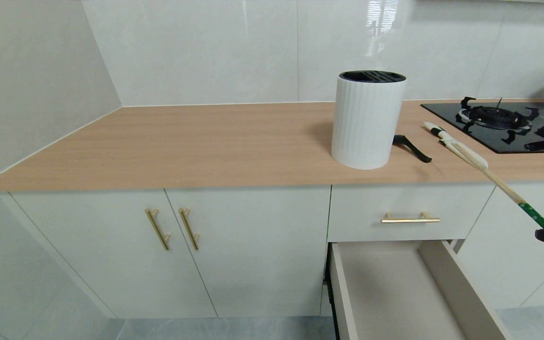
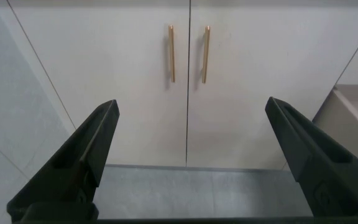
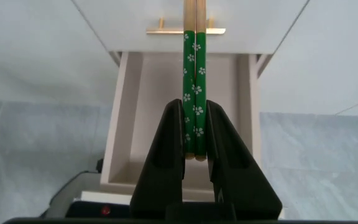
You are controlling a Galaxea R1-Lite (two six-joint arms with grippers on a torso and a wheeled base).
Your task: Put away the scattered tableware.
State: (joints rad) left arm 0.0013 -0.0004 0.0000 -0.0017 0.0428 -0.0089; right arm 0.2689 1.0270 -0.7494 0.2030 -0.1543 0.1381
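Wooden countertop (image 1: 206,141), black gas hob (image 1: 503,123) at its right end, brass-handled cabinet doors (image 1: 111,255) below.

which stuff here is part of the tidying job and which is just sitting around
Job: chopsticks in the right gripper; white utensil and black-handled utensil on the counter; open drawer; likely the white holder.
Lying about: gas hob; cupboard doors.

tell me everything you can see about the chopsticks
The chopsticks are a pair of slim, pale sticks that look wooden, lying side by side. Their thick ends are green with small white flowers. The right hand is shut on that green end. From the hand, out in front of the cabinets, they slant up over the countertop. Their far ends cross a white utensil there; whether they touch it cannot be told.
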